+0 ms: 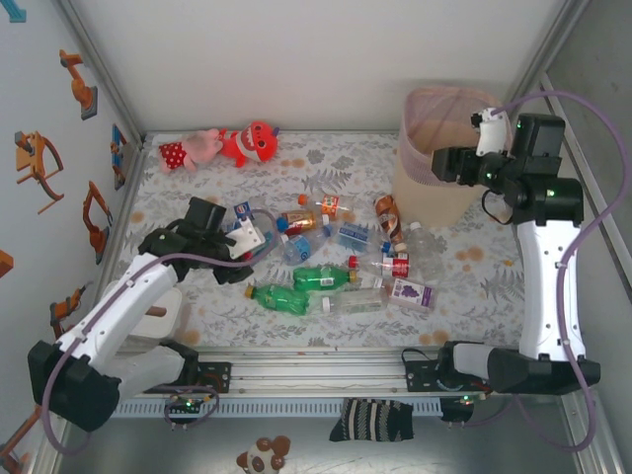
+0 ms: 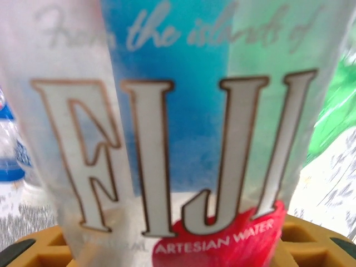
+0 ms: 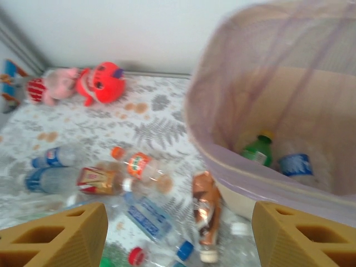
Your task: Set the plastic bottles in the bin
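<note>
Leaf-printed cloth covers the table, with white walls around it. Left gripper sits at the left of the bottle pile, jaws clamped on a clear Fiji bottle; both orange pads press its sides. Label reads "From the islands of", "FIJI" in large outlined letters, and "ARTESIAN WATER" on a red patch below a blue panel. Right gripper hangs just beside the rim of the bin, jaws spread wide with nothing between them. Bin stands at the far right of the table. It holds a green bottle with yellow cap and a clear bottle with blue label. Loose items lie mid-table: two green bottles, one purple-labelled carton, one orange-labelled bottle; their print is too blurred to read. Plush toys, red and pink, lie at the far edge.
</note>
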